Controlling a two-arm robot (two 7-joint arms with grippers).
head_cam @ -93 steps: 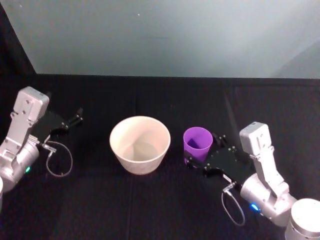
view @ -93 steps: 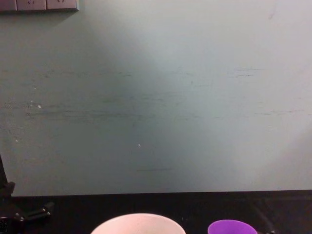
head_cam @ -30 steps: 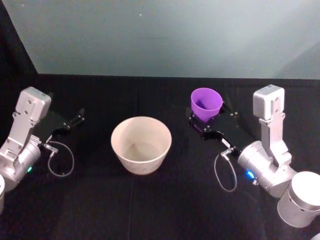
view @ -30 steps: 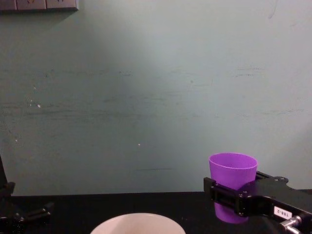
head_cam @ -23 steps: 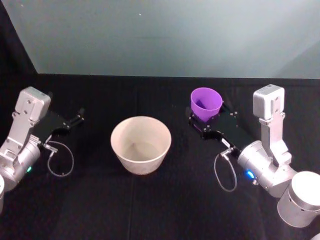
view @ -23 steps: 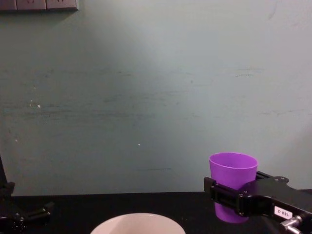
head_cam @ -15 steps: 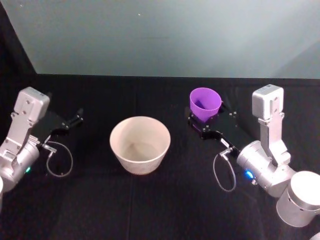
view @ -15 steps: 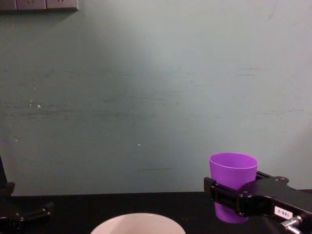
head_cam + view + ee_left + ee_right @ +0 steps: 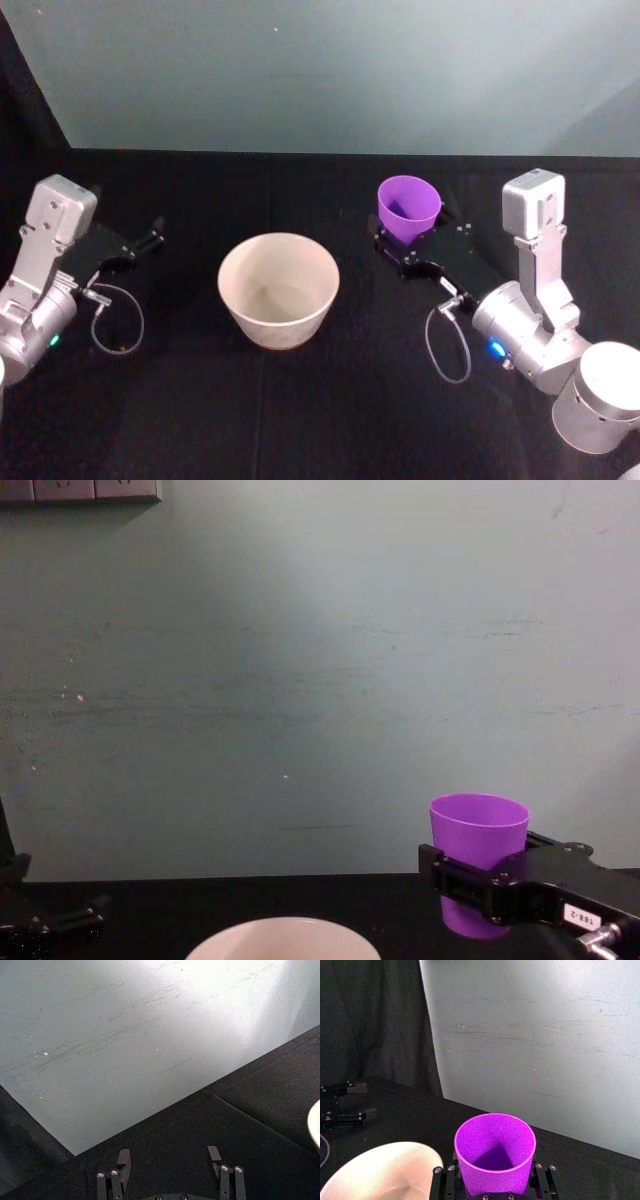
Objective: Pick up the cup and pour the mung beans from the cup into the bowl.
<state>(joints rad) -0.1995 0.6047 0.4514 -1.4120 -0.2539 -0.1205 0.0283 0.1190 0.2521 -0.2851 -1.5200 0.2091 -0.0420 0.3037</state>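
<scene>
The purple cup (image 9: 408, 208) hangs upright in the air to the right of the white bowl (image 9: 279, 289), held by my right gripper (image 9: 415, 247), which is shut on its lower body. In the chest view the cup (image 9: 478, 862) rides above the table with the black fingers (image 9: 470, 886) clamped across it, and the bowl's rim (image 9: 283, 938) shows at the bottom edge. From the right wrist the cup (image 9: 494, 1152) stands between the fingers, its inside dark, with the bowl (image 9: 380, 1170) beside it. My left gripper (image 9: 150, 236) rests open at the far left, holding nothing (image 9: 170, 1160).
A black cloth covers the table (image 9: 320, 400), backed by a pale grey-green wall (image 9: 320, 680). A loose cable loop (image 9: 115, 320) hangs by the left arm and another (image 9: 445, 345) by the right arm.
Since three seconds ago my right gripper has lifted the cup off the table and carried it up and back. Over the last second it has hardly moved.
</scene>
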